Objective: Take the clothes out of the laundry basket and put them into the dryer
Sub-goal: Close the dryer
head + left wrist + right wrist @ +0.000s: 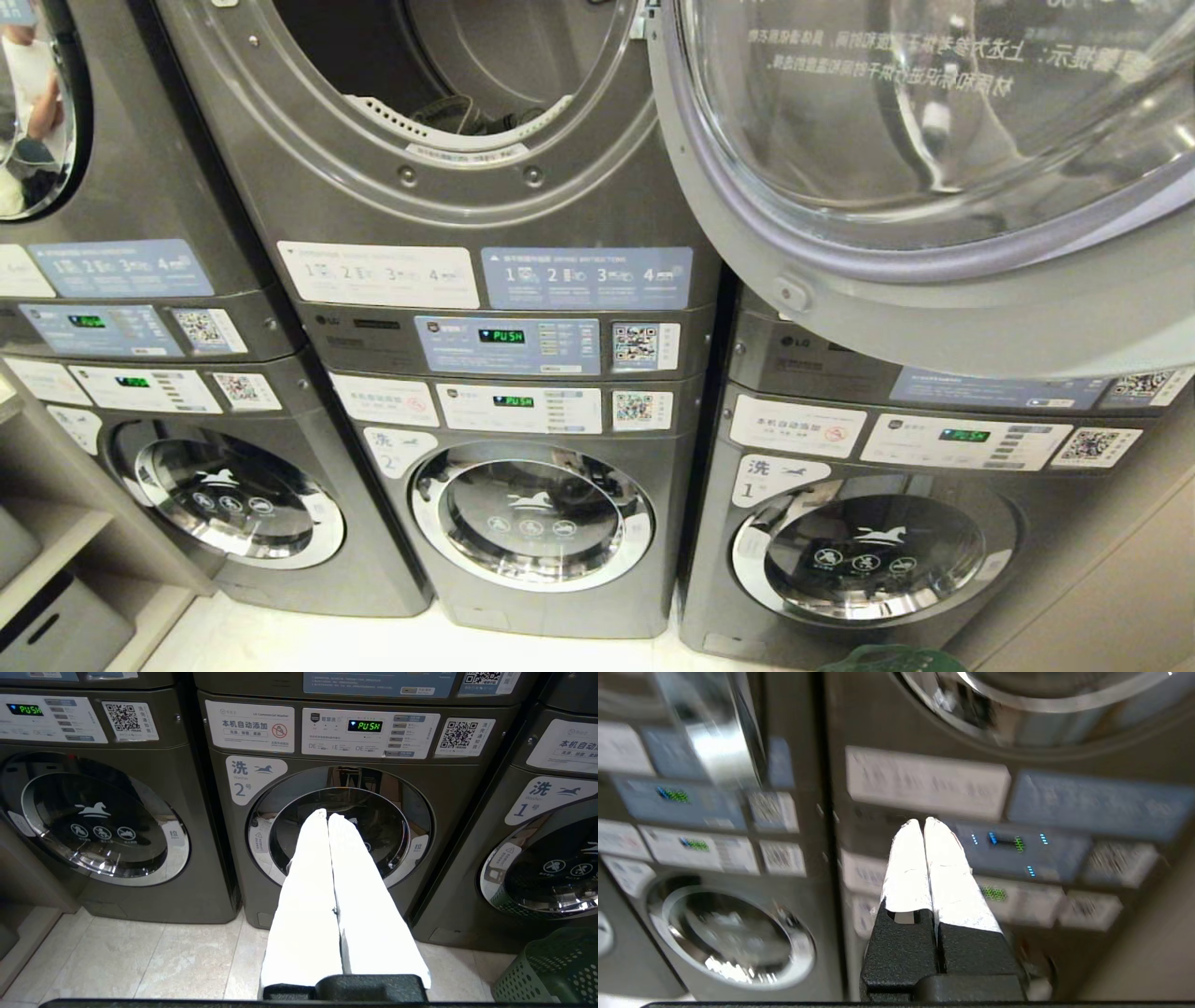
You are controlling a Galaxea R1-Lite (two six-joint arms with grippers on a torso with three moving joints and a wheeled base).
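Observation:
The dryer's drum [448, 84] stands open at the top of the middle stack, and its round glass door [934, 168] is swung out to the right. A green perforated laundry basket [551, 970] sits on the floor before the right stack; only its rim [892, 660] shows in the head view. Clothes in the basket are hidden. My left gripper [327, 814] is shut and empty, low in front of washer no. 2 [341, 826]. My right gripper [923, 822] is shut and empty, facing the right stack's control panels [1017, 849]. Neither arm shows in the head view.
Three grey stacks of machines stand side by side, the lower washer doors [532, 513] shut. The open dryer door overhangs the right stack. A shelf unit with a grey bin [56, 625] stands at the far left. Pale tiled floor [140, 956] runs before the machines.

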